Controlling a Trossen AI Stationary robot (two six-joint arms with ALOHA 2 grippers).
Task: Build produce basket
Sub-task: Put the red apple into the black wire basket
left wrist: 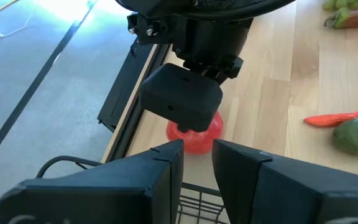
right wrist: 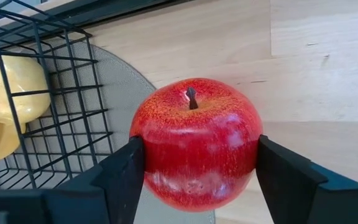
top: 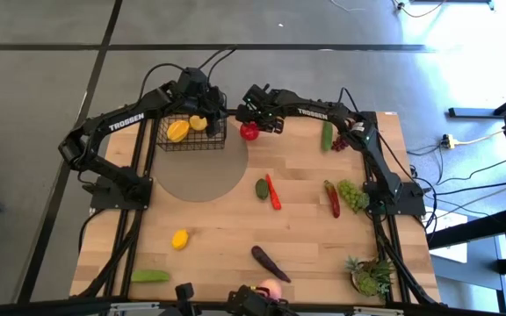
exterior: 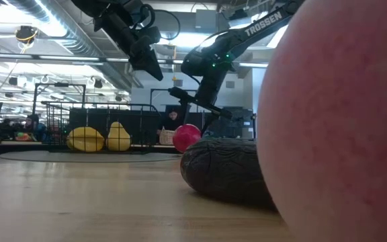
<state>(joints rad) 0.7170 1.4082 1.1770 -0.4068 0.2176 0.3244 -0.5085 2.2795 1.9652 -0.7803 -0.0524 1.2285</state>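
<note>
At upper centre-left of the high view, the basket (top: 191,132) stands on a grey round mat (top: 202,171) and holds two yellow-orange pieces (top: 186,127). Just to its right, the red apple (top: 249,132) sits between the fingers of the right gripper (top: 255,125), outside the basket and not yet dropped in. The left gripper (top: 202,104) hangs over the basket; its fingers (left wrist: 160,168) stand a narrow gap apart with nothing between them.

Progress, by judgement: early. Two pieces are in, one is in hand, and most of the produce remains on the table: a lemon (top: 180,239), cucumber (top: 150,276), eggplant (top: 270,262) and peach (top: 270,290) toward the lower frame, a chili (top: 273,192) at centre, grapes (top: 351,193) at right.

The right wrist view alone shows the grip: both pads bear on the apple's sides, stem up, basket mesh (right wrist: 48,106) beside it. The low view shows the apple (exterior: 187,138) low, near table level, though contact with the table cannot be told; eggplant (exterior: 224,168) and peach (exterior: 341,121) fill its foreground.
</note>
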